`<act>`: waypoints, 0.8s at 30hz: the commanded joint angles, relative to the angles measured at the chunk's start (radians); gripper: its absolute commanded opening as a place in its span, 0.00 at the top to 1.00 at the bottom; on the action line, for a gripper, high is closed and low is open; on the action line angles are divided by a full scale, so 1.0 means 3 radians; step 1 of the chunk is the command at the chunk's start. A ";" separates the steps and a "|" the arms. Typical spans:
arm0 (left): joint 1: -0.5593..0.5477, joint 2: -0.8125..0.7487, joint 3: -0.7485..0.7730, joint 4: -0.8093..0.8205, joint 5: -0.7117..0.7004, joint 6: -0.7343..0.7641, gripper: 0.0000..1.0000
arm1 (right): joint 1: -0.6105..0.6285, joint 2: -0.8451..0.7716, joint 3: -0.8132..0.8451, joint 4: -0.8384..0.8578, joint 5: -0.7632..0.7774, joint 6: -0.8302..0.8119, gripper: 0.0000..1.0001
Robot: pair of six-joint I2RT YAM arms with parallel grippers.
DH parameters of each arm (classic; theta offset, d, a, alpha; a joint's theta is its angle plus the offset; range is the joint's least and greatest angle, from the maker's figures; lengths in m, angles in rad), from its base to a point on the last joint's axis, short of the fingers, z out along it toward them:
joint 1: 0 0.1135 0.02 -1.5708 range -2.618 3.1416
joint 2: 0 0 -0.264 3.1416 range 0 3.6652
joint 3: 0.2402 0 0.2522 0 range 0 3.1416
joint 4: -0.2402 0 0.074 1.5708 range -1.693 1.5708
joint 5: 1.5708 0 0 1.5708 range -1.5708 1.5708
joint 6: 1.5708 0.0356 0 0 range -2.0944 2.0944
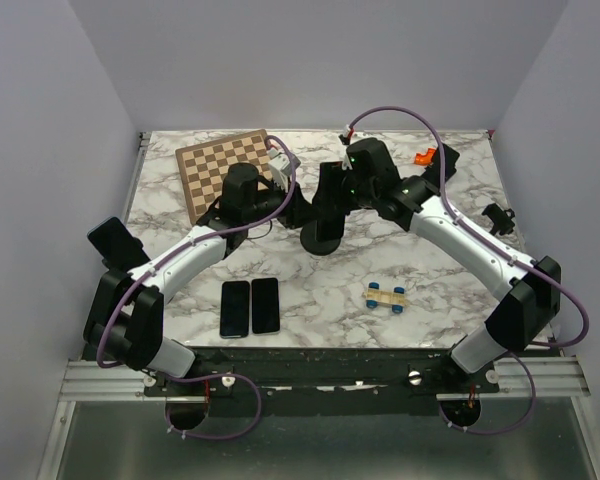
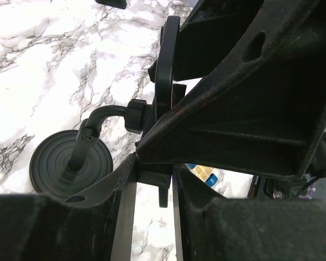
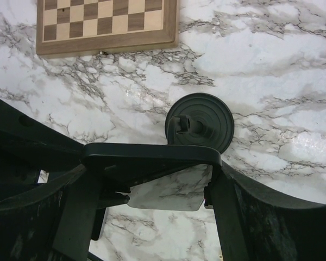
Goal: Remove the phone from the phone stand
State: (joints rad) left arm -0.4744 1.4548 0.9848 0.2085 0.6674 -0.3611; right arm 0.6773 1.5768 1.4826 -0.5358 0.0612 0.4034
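Observation:
The black phone stand has a round base (image 1: 323, 241) on the marble table, a bent neck (image 2: 98, 122) and a cradle (image 2: 165, 65). The black phone (image 1: 331, 192) sits upright in it. In the right wrist view I see the phone's top edge (image 3: 152, 155) and its glossy face reflecting marble, with the base (image 3: 206, 122) behind. My right gripper (image 3: 155, 182) is shut on the phone's two sides, reaching in from the right (image 1: 346, 186). My left gripper (image 1: 298, 207) comes from the left, with its fingers closed on the cradle's lower bracket (image 2: 163, 185).
A chessboard (image 1: 225, 170) lies at the back left. Two dark phones (image 1: 250, 307) lie flat near the front, and another dark device (image 1: 115, 240) at the left edge. A blue and yellow toy (image 1: 387, 296) lies front right. An orange piece (image 1: 425, 156) and a black part (image 1: 498, 217) are at the right.

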 commanded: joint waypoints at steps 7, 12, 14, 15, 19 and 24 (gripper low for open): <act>-0.0010 -0.0105 -0.0044 0.0139 0.0190 0.0134 1.00 | 0.0058 -0.0103 -0.0104 -0.0212 0.1355 0.0050 0.99; 0.0004 -0.0082 -0.0094 0.0208 0.0529 0.0336 1.00 | -0.0264 -0.0306 -0.0392 0.0172 0.0749 -0.0343 0.99; 0.0029 -0.0047 -0.0097 0.0167 0.0592 0.0384 1.00 | -0.0427 -0.0387 -0.0563 0.0389 0.0454 -0.0529 0.99; 0.0054 -0.0030 -0.0097 0.0158 0.0606 0.0385 1.00 | -0.0454 -0.0417 -0.0622 0.0440 0.0429 -0.0608 0.99; 0.0154 -0.0004 -0.0141 0.0285 0.0727 0.0290 1.00 | -0.0568 -0.0407 -0.0625 0.0487 0.0083 -0.0870 0.99; 0.0170 -0.0007 -0.0147 0.0306 0.0794 0.0264 1.00 | -0.0616 -0.0339 -0.0596 0.0553 -0.0286 -0.1200 0.99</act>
State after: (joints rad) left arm -0.4629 1.4738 0.9627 0.2943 0.7948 -0.2821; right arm 0.5838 1.4677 1.3170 -0.3676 -0.0990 0.2546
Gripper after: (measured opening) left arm 0.348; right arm 0.791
